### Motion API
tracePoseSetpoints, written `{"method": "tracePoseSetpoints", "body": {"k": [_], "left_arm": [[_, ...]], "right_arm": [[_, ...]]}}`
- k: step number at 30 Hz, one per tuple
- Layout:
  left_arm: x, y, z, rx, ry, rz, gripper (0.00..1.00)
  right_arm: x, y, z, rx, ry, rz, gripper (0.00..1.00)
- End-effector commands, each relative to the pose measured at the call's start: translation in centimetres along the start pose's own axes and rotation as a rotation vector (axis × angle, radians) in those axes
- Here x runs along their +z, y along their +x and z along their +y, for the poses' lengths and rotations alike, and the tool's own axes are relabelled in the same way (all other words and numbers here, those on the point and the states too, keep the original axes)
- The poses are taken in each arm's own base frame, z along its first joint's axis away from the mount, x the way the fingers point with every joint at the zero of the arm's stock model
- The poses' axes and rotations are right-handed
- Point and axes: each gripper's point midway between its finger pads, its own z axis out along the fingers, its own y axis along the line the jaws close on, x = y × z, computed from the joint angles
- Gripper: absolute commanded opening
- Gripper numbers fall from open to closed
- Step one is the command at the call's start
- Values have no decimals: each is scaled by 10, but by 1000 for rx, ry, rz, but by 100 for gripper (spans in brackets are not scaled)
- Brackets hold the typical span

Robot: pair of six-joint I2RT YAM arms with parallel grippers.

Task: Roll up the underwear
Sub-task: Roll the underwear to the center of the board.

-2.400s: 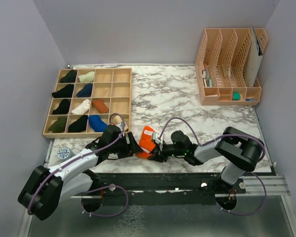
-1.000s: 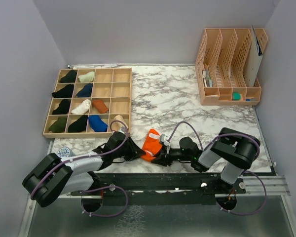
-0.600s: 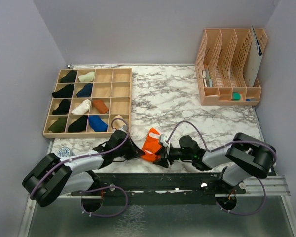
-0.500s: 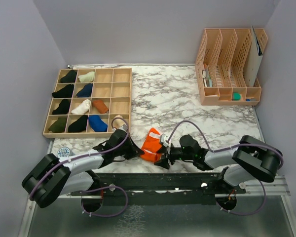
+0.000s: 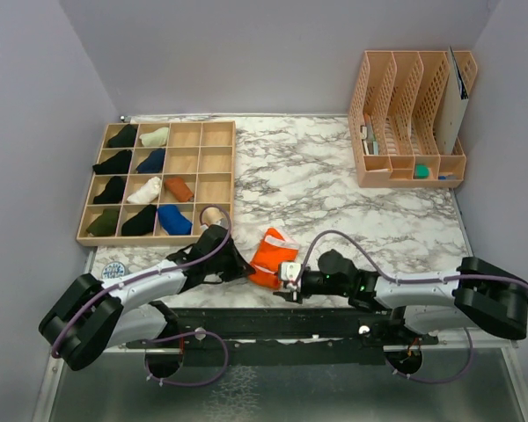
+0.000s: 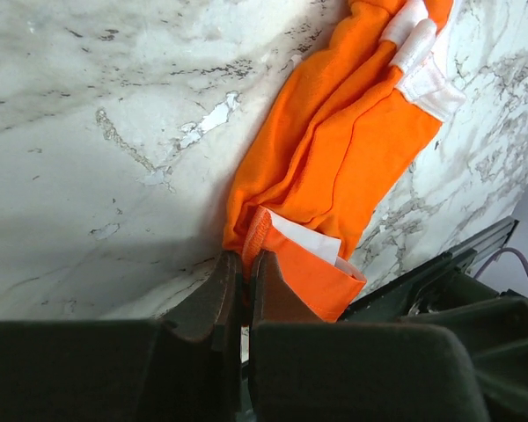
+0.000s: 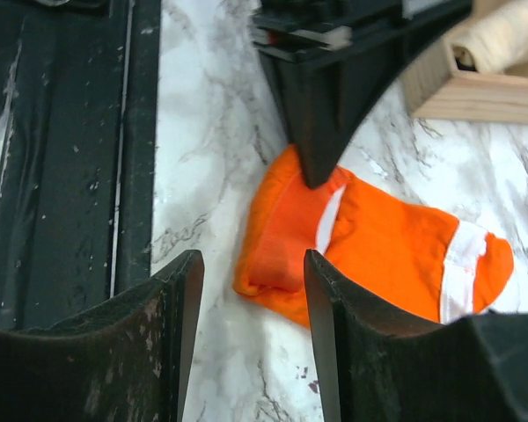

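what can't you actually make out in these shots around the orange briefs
- Top view: near edge of the bright orange cloth briefs, partly covered by the left gripper and right gripper.
- Left wrist view: how much cloth is pinched, hidden between the shut fingers.
- All views: white waistband lettering, folded and too small.

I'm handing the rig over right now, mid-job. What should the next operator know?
Left gripper: shut on the orange brief, at its near edge.
Right gripper: open, short of the brief, not touching.
Orange brief: loosely folded at the table near edge, not rolled.
Rust brief: rolled, in the tray; looks done.
Left to do: roll the orange one, then probably tray it.
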Motion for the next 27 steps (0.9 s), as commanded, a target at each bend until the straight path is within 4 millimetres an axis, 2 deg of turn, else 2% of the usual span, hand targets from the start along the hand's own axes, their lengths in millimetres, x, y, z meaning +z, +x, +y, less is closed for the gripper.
{"method": "tracePoseSetpoints", "body": {"k": [1,7,12,19,22,25,27], "left_arm": [[-2,-1,8,-30,-68,8,0],[-4,1,7,-64,-87,19,0],[-7,1,2,-75,-78,23,0],[-8,4,3,-81,-80,34,0],[-9,5,4,-83,-80,38,0],[-9,5,5,-85,-81,35,0],[-9,5,6,-84,-83,37,0]], "right_arm": [[7,7,-4,-194,54,94,51],[32,15,11,-282,58,158,51],[43,24,2,-309,120,215,50],[44,50,-3,-320,159,304,44],[42,64,-1,-327,160,343,37],[37,74,-2,-326,182,376,37],[33,80,-5,-330,206,397,41]]}}
